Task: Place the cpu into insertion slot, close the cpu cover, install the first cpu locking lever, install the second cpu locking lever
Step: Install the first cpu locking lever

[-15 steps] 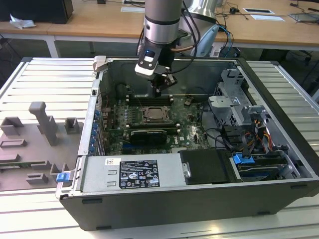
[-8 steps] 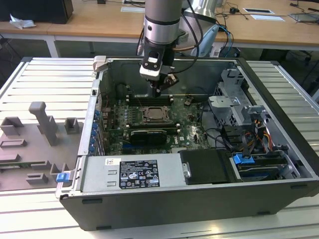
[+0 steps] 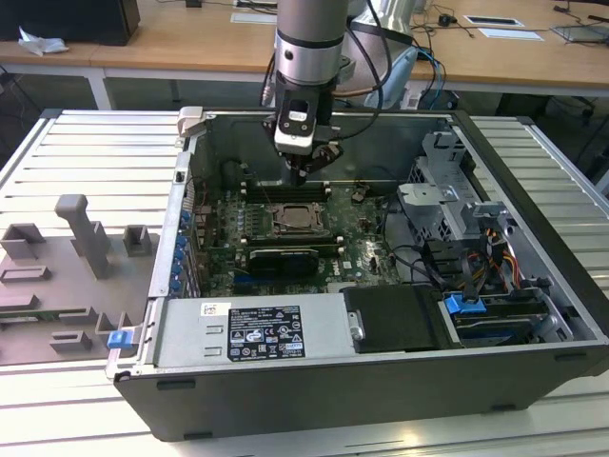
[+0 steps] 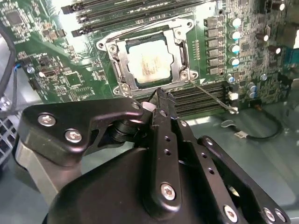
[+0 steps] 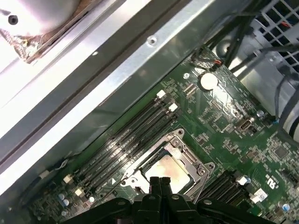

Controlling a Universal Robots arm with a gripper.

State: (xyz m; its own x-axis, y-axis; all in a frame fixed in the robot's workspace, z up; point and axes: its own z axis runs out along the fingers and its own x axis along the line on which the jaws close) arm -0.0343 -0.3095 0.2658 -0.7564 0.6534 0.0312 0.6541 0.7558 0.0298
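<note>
Grey slatted counter (image 3: 86,133) carries, on the exterior view's left, grey holders (image 3: 90,243), then an open computer case (image 3: 314,405). Over it hangs the gripper (image 3: 303,173), its fingers (image 4: 163,121) pressed together on nothing (tips in the air above the board). The cpu (image 4: 150,62) lies in the insertion slot (image 4: 180,55), with the cpu cover (image 4: 120,63) seemingly down. A thin lever (image 4: 212,95) juts free, so the lever step looks to be in hand. Latching it calls for a firm push with closed tips.
</note>
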